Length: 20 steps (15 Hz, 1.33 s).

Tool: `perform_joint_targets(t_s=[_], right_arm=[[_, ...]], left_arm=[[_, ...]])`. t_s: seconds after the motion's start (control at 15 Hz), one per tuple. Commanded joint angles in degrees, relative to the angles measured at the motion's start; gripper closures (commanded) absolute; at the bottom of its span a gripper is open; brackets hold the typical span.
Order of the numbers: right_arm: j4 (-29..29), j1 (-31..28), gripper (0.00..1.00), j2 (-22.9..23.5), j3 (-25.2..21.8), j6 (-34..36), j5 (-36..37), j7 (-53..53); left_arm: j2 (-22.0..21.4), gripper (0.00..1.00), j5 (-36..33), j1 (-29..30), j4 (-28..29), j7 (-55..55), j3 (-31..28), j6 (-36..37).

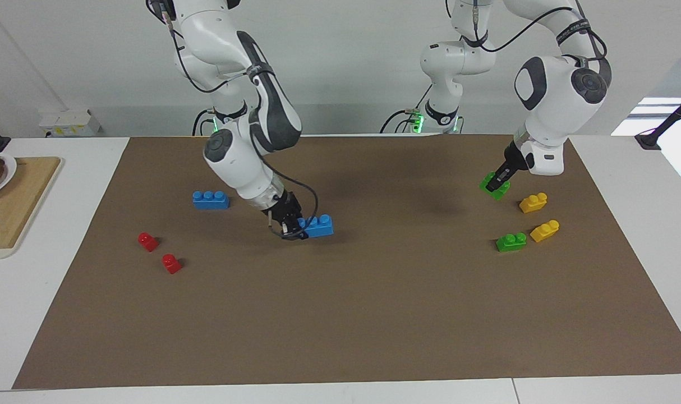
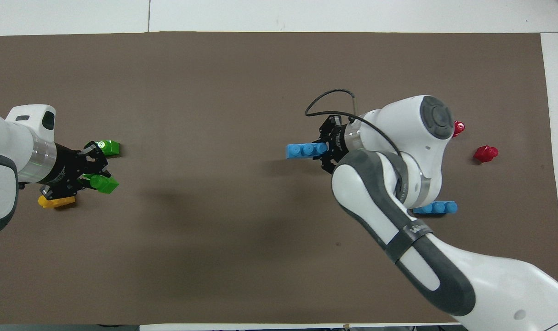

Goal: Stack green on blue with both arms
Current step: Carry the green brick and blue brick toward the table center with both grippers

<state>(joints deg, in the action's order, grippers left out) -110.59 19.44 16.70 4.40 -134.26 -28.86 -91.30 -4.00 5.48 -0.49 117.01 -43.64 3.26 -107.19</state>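
Observation:
My right gripper [image 1: 301, 227] is shut on one end of a long blue brick [image 1: 320, 225] and holds it flat, low over the middle of the brown mat; in the overhead view the gripper [image 2: 324, 151] and this blue brick [image 2: 305, 150] also show. The second blue brick [image 1: 210, 200] lies nearer the robots, partly under the right arm in the overhead view [image 2: 437, 208]. My left gripper [image 1: 498, 188] is shut on a green brick [image 1: 493, 186], tilted, at the left arm's end; both also show from overhead, the gripper [image 2: 93, 180] and its green brick [image 2: 105, 184]. The other green brick [image 1: 511, 242] lies on the mat.
Two yellow bricks [image 1: 533, 202] [image 1: 544, 230] lie beside the green ones. Two red bricks [image 1: 148, 241] [image 1: 171, 263] lie at the right arm's end of the mat. A wooden board [image 1: 15, 202] with a plate [image 1: 7, 171] is off the mat there.

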Motion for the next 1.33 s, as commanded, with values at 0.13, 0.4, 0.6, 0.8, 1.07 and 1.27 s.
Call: perform_joint_targets(t_s=[0.13, 0.4, 0.6, 0.8, 1.07, 1.27], right_arm=[[0.4, 8.5, 1.00, 2.5, -0.4, -3.2, 3.4, -12.9], [0.0, 10.3, 1.00, 4.2, -0.4, -5.3, 4.3, -18.4], [-0.9, 11.0, 1.00, 4.4, -0.4, -7.6, 5.0, -19.2], [-0.9, 12.7, 1.00, 5.3, -0.5, -8.5, 5.2, -20.3], [-1.6, 12.7, 1.00, 5.3, -0.5, -8.5, 7.7, -20.4], [-2.2, 12.7, 1.00, 5.2, -0.5, -8.3, 8.4, -20.4]], left_arm=[[-0.6, 1.00, 0.8, -0.4, -1.7, -10.0, 1.7, 1.4], [-0.6, 1.00, 0.8, -0.4, -1.9, -21.2, 2.9, 1.0], [-0.6, 1.00, 1.5, -2.3, -1.7, -30.9, 3.3, -0.8], [-0.5, 1.00, 1.5, -5.5, -1.4, -48.1, 3.4, -4.9], [0.4, 1.00, 1.5, -11.8, -1.3, -58.1, 3.3, -8.1], [2.6, 1.00, 0.2, -15.9, -1.8, -66.5, 3.3, -10.1]])
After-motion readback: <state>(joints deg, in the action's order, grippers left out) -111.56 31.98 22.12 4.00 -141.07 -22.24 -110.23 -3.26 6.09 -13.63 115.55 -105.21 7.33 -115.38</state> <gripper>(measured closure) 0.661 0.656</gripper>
